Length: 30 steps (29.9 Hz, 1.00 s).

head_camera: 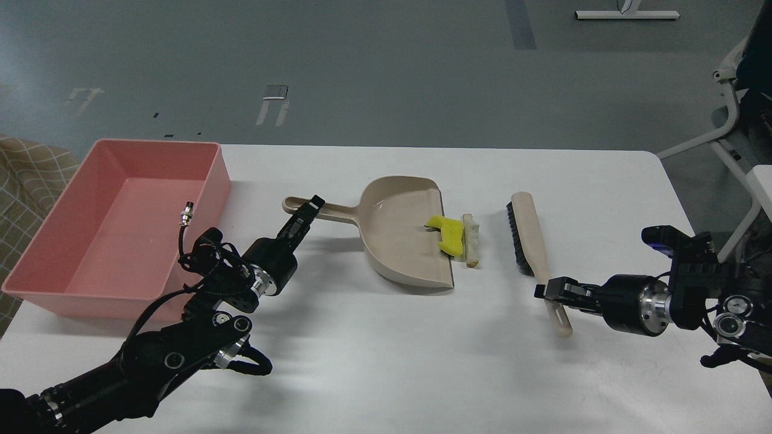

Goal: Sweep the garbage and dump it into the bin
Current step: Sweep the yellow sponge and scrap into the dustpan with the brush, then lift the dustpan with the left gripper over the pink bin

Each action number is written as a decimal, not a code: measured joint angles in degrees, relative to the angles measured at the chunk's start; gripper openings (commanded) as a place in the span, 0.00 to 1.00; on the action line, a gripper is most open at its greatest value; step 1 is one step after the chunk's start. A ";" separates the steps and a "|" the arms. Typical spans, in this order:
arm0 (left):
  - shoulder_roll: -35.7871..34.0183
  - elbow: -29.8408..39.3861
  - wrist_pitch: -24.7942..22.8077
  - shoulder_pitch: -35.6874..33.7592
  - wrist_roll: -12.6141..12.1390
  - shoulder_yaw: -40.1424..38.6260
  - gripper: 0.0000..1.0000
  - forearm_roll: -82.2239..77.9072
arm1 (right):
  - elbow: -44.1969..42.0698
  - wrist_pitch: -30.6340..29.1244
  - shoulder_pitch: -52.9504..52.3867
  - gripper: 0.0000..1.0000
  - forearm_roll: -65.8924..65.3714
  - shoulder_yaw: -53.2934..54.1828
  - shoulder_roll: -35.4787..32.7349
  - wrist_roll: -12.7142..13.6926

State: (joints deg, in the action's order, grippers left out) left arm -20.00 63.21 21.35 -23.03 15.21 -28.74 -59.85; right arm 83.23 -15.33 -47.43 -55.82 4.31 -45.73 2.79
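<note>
A yellow sponge (447,235) lies across the front lip of the beige dustpan (401,229). A white bread slice (471,239) lies on the table just right of the lip. My left gripper (307,210) is shut on the dustpan's handle. My right gripper (547,290) is shut on the handle of a beige brush (531,241) with black bristles facing left, a short way right of the bread. The pink bin (114,223) stands at the table's left, with nothing inside that I can see.
The white table (386,361) ends at the right near my right arm. A chair base (733,129) stands off the table's right. A checked cloth (24,175) shows left of the bin.
</note>
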 measured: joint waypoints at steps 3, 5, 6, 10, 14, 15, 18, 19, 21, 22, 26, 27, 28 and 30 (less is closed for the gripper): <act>0.00 0.04 0.00 0.00 0.00 0.00 0.00 -0.01 | -0.35 -1.28 -0.80 0.00 -0.04 0.00 2.84 0.04; -0.06 0.21 0.00 0.00 0.00 0.00 0.00 -0.05 | -0.47 -1.96 -1.82 0.00 -0.05 -0.40 4.75 0.04; -0.07 0.32 0.00 0.00 0.00 0.00 0.00 -0.07 | -0.47 -2.23 -2.28 0.00 -0.04 -0.75 5.54 0.02; -0.13 0.49 0.00 0.00 -0.09 0.00 0.00 -0.09 | -1.03 -2.49 -4.11 0.00 0.37 -2.18 8.15 -0.35; -0.21 0.94 0.02 0.03 -0.09 0.00 0.00 -0.09 | -2.01 -2.39 -5.05 0.00 0.87 -2.49 11.68 -0.99; -0.24 1.09 0.01 0.06 -0.09 0.00 0.00 -0.09 | -2.00 -2.32 -5.18 0.00 1.12 -2.48 12.33 -1.20; -0.42 1.30 0.00 0.08 -0.09 0.00 0.00 -0.09 | -1.36 -2.25 -5.79 0.00 2.13 -2.18 12.81 -1.55; -0.47 1.36 0.00 0.08 -0.09 -0.05 0.00 -0.09 | -1.02 -2.22 -6.25 0.00 2.42 -2.09 12.56 -1.60; -0.53 1.46 0.00 0.09 -0.09 -0.13 0.00 -0.09 | 0.05 -2.15 -7.30 0.00 3.06 -1.96 11.14 -1.64; -0.54 1.52 0.00 0.13 -0.09 -0.15 0.00 -0.09 | 1.13 -2.15 -7.80 0.00 3.48 -1.92 9.81 -1.64; -0.24 1.55 0.00 0.25 -0.08 -0.35 0.00 0.05 | 6.14 -2.14 -9.07 0.00 4.24 -1.73 3.58 -1.64; -0.13 1.60 0.00 0.28 -0.02 -0.40 0.00 0.21 | 7.52 -2.15 -9.15 0.00 4.28 -1.71 1.53 -1.64; -0.03 1.61 0.00 0.32 0.01 -0.47 0.00 0.36 | 8.75 -2.15 -9.19 0.00 4.31 -1.66 -0.67 -1.64; 0.09 1.74 -0.05 0.32 0.07 -0.81 0.00 1.11 | 10.84 -2.22 -9.13 0.00 4.33 -1.48 -5.50 -1.65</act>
State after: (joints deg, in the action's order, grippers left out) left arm -19.90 64.95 21.30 -22.70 15.29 -29.55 -58.73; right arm 94.06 -17.55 -56.55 -51.48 2.83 -51.24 1.14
